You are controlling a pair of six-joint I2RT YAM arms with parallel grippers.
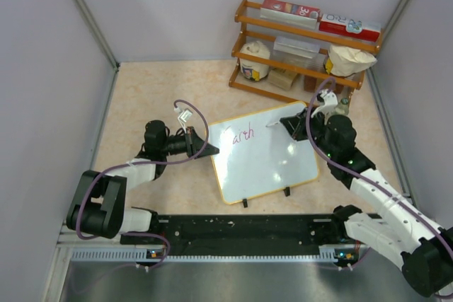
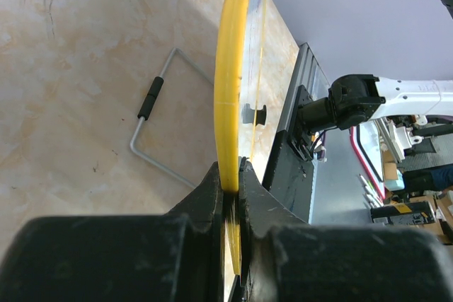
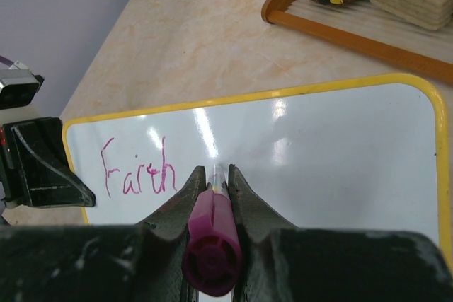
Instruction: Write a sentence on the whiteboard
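Note:
The whiteboard [image 1: 272,167], white with a yellow frame [image 2: 228,90], lies tilted in the middle of the table. My left gripper [image 1: 210,151] is shut on the board's left edge, and in the left wrist view its jaws [image 2: 231,180] pinch the frame. The right gripper [image 1: 289,124] hovers at the board's upper right, shut on a magenta marker [image 3: 212,235] whose tip points at the board surface [image 3: 340,160]. One pink word of the sentence [image 3: 138,171], reading roughly "Faith", stands at the board's upper left [image 1: 241,134].
A wooden rack [image 1: 304,40] at the back right holds boxes, a jar and a cloth bag. A bent wire stand [image 2: 152,100] lies on the table under the board. A black rail [image 1: 241,228] runs along the near edge. Grey walls enclose three sides.

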